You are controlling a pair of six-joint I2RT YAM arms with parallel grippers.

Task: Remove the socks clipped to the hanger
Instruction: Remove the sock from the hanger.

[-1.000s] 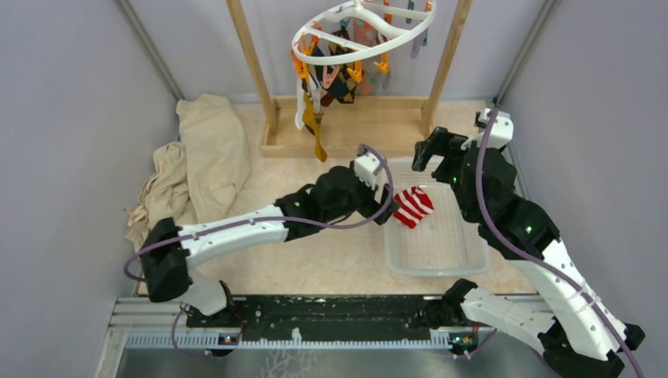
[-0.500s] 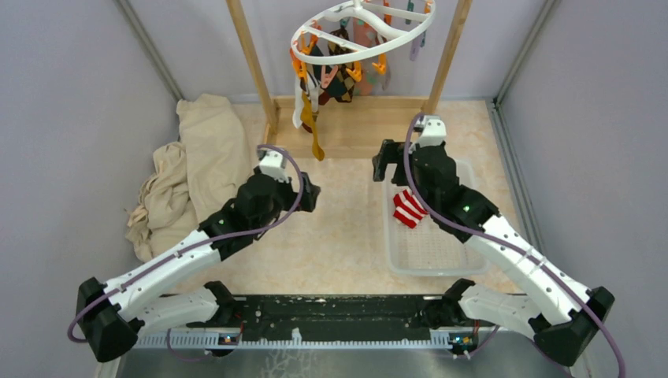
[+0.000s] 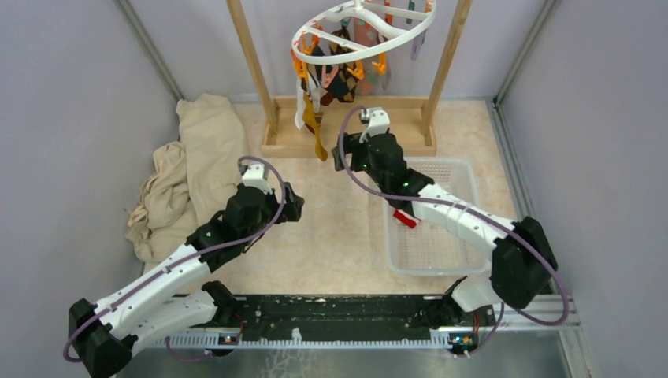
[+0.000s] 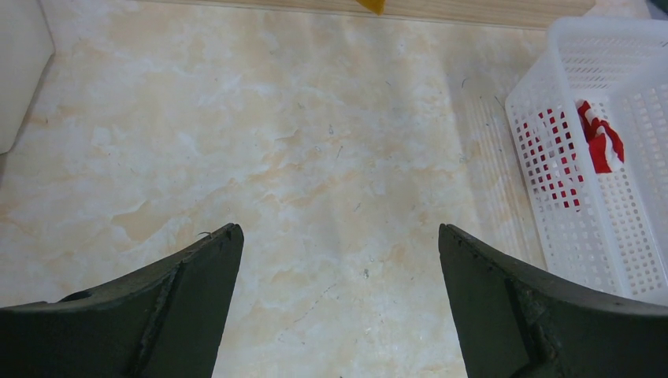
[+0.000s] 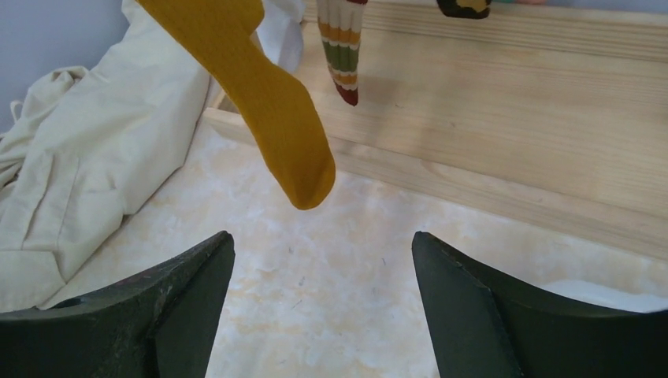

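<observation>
The white round hanger (image 3: pixel 358 47) hangs from the wooden frame at the back, with orange and teal clips and several socks under it. A mustard yellow sock (image 3: pixel 316 130) dangles lowest; it also shows in the right wrist view (image 5: pixel 268 106), beside a striped sock tip (image 5: pixel 344 55). A red-white striped sock (image 3: pixel 404 217) lies in the white basket (image 3: pixel 461 169), and shows in the left wrist view (image 4: pixel 603 142). My right gripper (image 3: pixel 343 155) is open and empty, just right of and below the mustard sock. My left gripper (image 3: pixel 293 203) is open and empty over the floor.
The wooden frame (image 3: pixel 350 130) stands at the back with two uprights and a base board (image 5: pixel 504 94). A heap of beige cloth (image 3: pixel 193 169) lies at the left, also visible in the right wrist view (image 5: pixel 87 157). Grey walls close both sides.
My left arm has drawn back left from the basket, leaving the red-white sock in it. My right arm has swung left from the basket toward the mustard sock.
</observation>
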